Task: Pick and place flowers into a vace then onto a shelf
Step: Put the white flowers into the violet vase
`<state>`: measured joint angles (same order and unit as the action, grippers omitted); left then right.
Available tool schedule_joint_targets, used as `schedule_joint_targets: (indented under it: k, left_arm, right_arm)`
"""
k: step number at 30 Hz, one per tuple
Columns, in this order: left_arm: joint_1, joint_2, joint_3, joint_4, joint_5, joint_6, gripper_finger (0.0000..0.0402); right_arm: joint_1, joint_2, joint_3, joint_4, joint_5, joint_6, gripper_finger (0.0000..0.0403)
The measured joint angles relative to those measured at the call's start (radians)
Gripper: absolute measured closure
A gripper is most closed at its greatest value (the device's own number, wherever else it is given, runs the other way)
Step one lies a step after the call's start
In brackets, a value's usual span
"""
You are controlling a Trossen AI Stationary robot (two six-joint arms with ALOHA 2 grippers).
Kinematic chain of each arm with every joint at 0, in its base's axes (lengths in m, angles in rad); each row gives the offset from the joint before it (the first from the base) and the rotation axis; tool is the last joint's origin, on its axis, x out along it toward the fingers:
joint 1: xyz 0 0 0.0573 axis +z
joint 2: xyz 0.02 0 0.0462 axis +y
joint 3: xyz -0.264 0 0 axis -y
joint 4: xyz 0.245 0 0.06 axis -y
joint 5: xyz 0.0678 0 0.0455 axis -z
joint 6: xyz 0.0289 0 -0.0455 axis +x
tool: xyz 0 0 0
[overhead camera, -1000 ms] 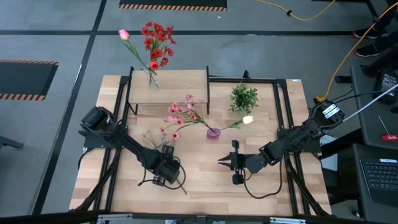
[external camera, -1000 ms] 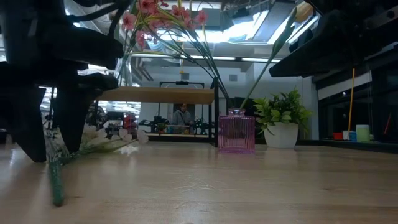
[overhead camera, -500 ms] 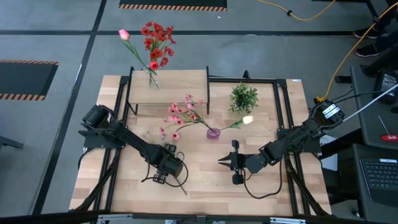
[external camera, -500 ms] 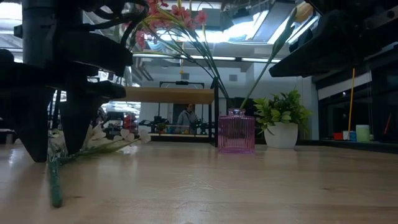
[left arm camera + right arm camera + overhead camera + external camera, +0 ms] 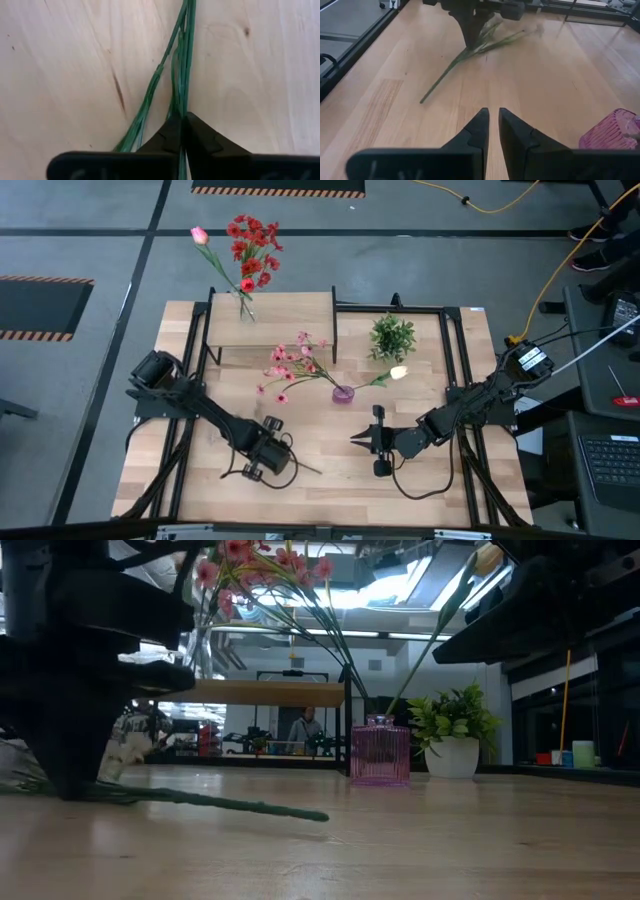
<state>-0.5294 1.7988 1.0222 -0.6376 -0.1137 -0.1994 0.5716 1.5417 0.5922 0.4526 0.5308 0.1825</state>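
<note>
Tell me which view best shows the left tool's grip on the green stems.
The left wrist view: the left tool is shut on the green stems, seen close. The high view shows that tool small from above. The low view shows its dark bulk and one stem. The right wrist view shows the grip from afar.

Green stems (image 5: 182,60), pink vase (image 5: 380,752).

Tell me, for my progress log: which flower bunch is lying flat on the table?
The pale sprig, with the left gripper shut on its stems. The pink blossoms stand in the pink vase; the red flowers stand on the shelf.
</note>
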Motion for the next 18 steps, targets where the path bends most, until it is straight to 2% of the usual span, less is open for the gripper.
schedule_joint_targets:
  k: [9,18]
  left_arm:
    - [-0.051,0.002,0.008,-0.013,-0.099,0.002,0.0397]
    - [-0.101,0.006,0.129,-0.182,-0.191,0.029,0.0398]
  right_arm:
    - [0.000,0.000,0.000,0.000,0.000,0.000,0.0357]
    - [0.000,0.000,0.000,0.000,0.000,0.000,0.0357]
